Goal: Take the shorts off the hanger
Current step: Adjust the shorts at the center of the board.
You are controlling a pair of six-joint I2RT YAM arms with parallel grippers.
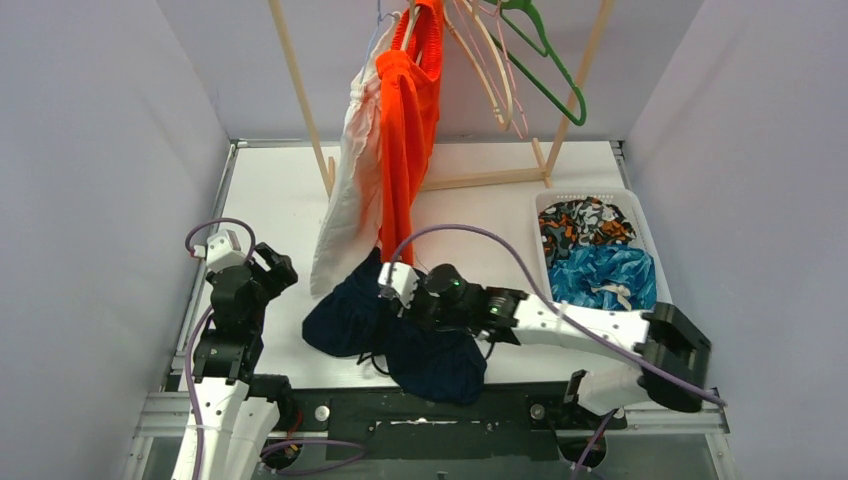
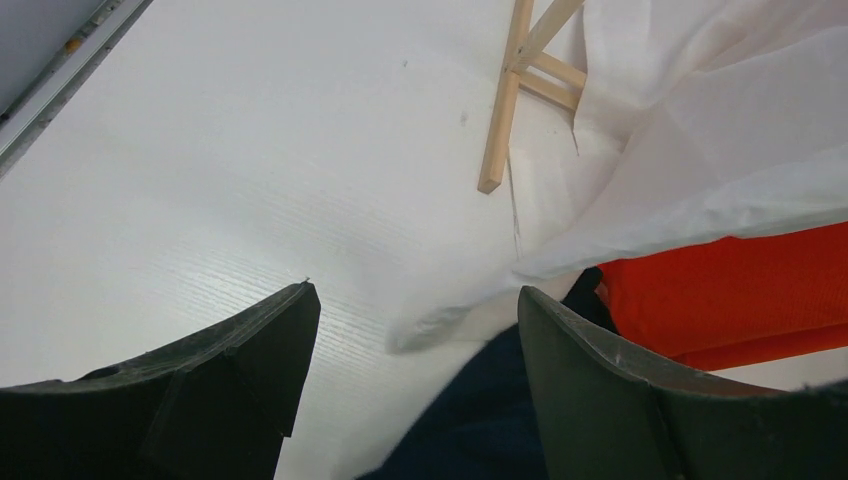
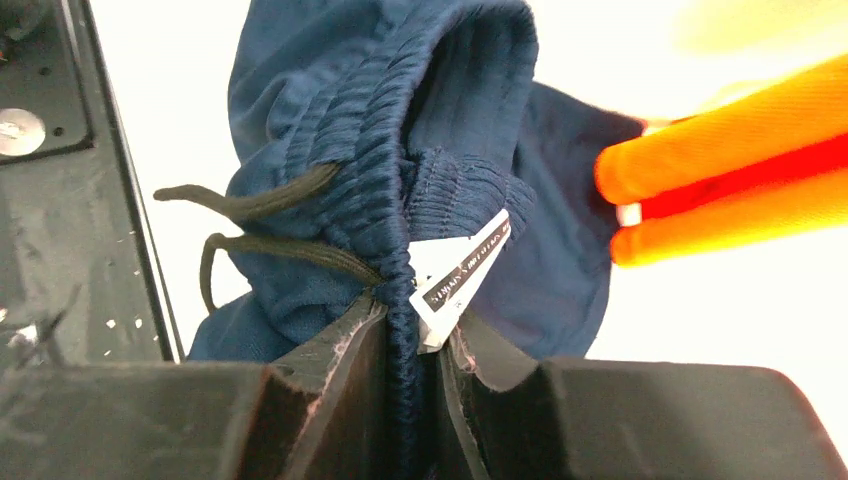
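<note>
The right hand [image 3: 412, 375] is clenched on the ribbed waistband of the navy shorts [image 3: 320, 110], beside their white label [image 3: 455, 275] and dark drawstring [image 3: 260, 200]; the rest of that pair lies heaped on the white counter [image 1: 270, 190] near its front edge. Just beyond, the orange shorts [image 1: 405, 130] and white shorts [image 1: 345, 200] hang from the wooden rack [image 1: 300, 90], while the camouflage shorts [image 1: 585, 222] and blue leaf-patterned shorts [image 1: 600, 275] lie in the white basket [image 1: 580, 196]. The left hand [image 2: 410, 330] hovers released, fingers spread, above the counter.
</note>
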